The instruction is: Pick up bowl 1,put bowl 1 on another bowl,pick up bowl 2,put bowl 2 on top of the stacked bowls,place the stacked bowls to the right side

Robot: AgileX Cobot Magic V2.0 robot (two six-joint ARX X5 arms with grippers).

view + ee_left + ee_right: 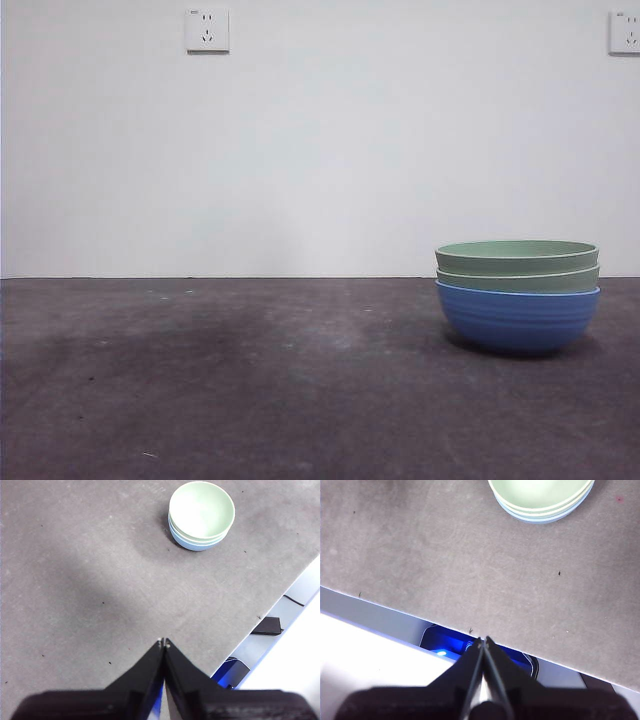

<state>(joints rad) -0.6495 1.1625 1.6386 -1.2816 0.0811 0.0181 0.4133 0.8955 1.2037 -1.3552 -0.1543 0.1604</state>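
Bowls, three of them, stand nested as the stacked bowls (517, 296) on the right side of the dark grey table (250, 390) in the front view. The blue bowl (517, 320) sits at the bottom, resting on the table, with faint horizontal ribs on its outside. Inside it sits the lower green bowl (517, 279), of which only a rim band shows, and the upper green bowl (516, 257) sits in that one (its pale inside shows in the left wrist view). On the white wall (320, 150) behind are two sockets, the left socket (207, 30) and the right socket (625, 32), the latter cut by the picture's edge. The left gripper (163, 642) hangs over bare table, well apart from the stack, jaws clenched tip to tip on nothing. The right gripper (483, 640) hangs above the table's edge, jaws likewise pressed together and empty, apart from the stack.
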